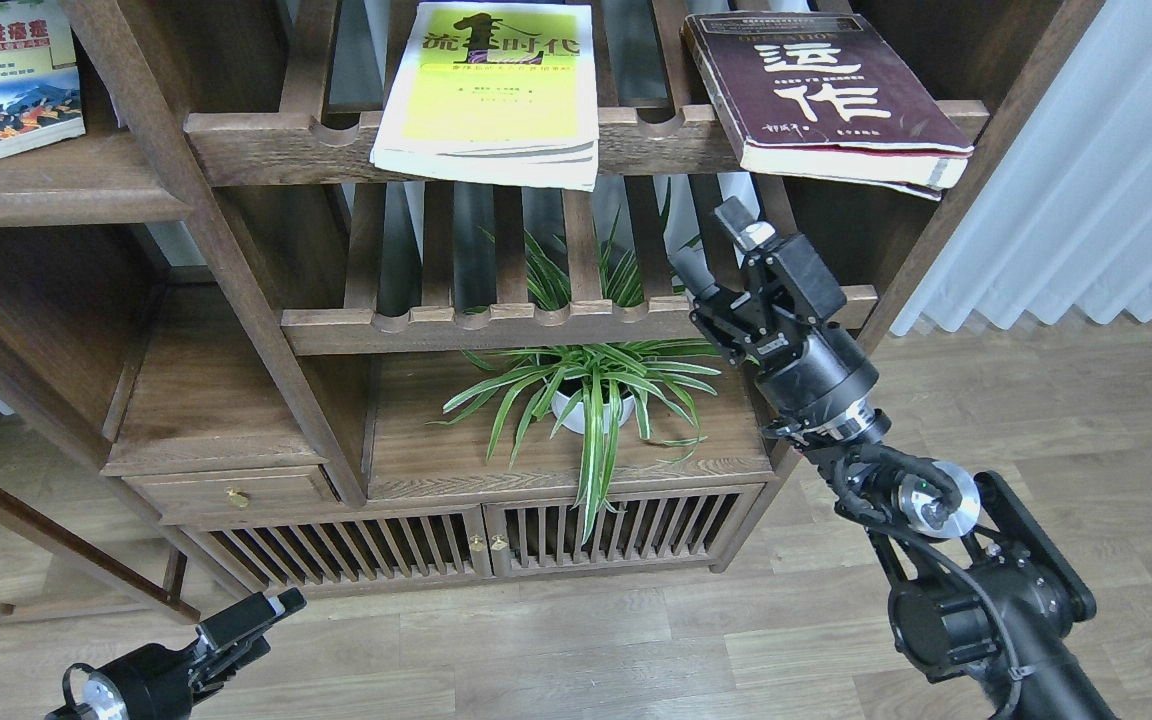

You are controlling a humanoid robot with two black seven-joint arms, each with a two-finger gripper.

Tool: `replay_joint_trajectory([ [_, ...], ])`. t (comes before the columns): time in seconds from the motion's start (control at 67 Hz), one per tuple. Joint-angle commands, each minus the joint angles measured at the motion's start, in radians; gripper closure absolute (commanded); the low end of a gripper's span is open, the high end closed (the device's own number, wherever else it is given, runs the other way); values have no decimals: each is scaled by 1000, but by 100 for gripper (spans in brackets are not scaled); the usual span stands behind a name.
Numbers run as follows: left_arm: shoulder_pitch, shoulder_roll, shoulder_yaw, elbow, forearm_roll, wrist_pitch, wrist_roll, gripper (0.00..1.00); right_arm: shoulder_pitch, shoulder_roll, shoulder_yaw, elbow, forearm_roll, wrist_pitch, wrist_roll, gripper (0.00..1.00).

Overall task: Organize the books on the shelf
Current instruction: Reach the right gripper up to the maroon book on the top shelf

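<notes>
The right gripper point(714, 250) is raised in front of the lower slatted rack point(576, 325), its two fingers point(741, 225) apart with nothing between them. The maroon book point(826, 100) lies flat on the upper slatted rack point(336, 140), above the right fingers and slightly to their right, clear of them; its near edge overhangs the scalloped front rail. The yellow-green book point(491, 95) lies flat on the same rack, above and well to the left of the right fingers, its near edge also projecting past the rail. The white-green book point(1, 85) rests on a solid dark-brown shelf point(56, 190) in the left compartment, far to the upper left of both grippers and partly cut off by the frame edge. A potted spider plant point(591, 385) stands on the solid board below the lower rack, below and to the left of the right fingers. The left gripper point(241, 625) hangs low above the wooden floor point(1036, 420), in front of the slatted cabinet doors point(476, 545), well apart from every book; whether its fingers are apart or together cannot be told from this view.
</notes>
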Motion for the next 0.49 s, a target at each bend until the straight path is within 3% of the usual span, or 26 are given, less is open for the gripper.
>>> replay_joint_trajectory([
  [0.0,0,0,0,2,0,0,0,1,11,-4,33,3,-2,-8,0,2],
  [0.478,25,1,-3,3,0,0,0,1,129,-46,91,-25,-5,-169,25,3],
])
